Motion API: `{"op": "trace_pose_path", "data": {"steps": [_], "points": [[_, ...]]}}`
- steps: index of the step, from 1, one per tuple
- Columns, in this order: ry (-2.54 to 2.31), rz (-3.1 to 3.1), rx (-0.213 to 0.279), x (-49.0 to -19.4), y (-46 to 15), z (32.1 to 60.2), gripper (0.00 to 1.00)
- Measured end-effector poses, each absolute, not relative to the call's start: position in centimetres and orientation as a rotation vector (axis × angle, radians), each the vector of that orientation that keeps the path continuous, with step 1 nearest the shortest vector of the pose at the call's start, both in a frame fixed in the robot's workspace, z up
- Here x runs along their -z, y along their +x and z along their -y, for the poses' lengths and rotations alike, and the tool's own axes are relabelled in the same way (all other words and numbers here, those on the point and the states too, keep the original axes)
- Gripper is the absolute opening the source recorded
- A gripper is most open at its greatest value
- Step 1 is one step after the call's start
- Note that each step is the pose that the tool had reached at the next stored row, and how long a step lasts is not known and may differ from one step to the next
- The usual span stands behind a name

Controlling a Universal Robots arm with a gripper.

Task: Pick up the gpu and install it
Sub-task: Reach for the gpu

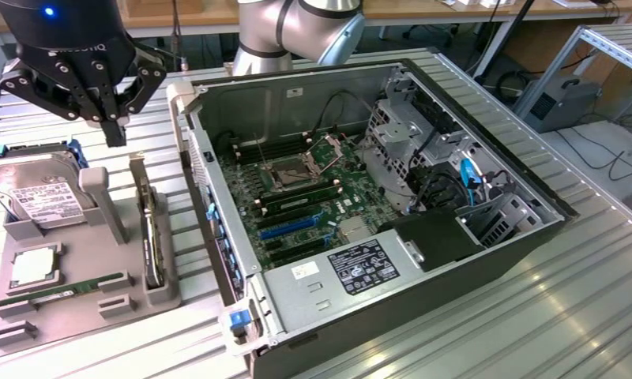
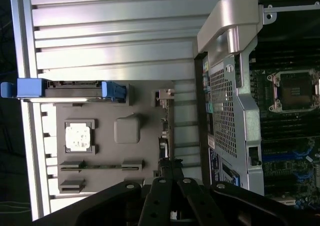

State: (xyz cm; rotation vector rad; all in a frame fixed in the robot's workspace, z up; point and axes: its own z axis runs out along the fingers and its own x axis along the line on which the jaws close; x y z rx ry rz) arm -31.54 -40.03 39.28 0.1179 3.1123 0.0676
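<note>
Closest to me in the exterior view, the ribbed aluminium table (image 1: 527, 332) carries the open computer case (image 1: 295, 99), a box of grey sheet metal with a green motherboard (image 1: 327, 201) inside. On the exterior view's left sits a matte grey moulded holder (image 1: 121, 304). It has a thin green memory stick (image 1: 73, 286) in its second slot from the front and a square silvery processor (image 1: 31, 268) behind that. The gpu (image 1: 148, 225) stands on edge in the holder's slot nearest the case. I see it only as a slim dark strip, its faces hidden. Farther back leans the silver hard drive (image 1: 37, 197), partly cut off. Beyond, my black gripper (image 1: 114, 136) hangs above the gpu's far end, fingers pinched together, empty.
</note>
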Motion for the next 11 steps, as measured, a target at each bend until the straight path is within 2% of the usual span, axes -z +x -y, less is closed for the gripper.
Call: {"op": "trace_pose_path", "data": {"steps": [11], "points": [[0.118,-3.112,-0.068,-39.28,-31.54,40.39,0.11]]}}
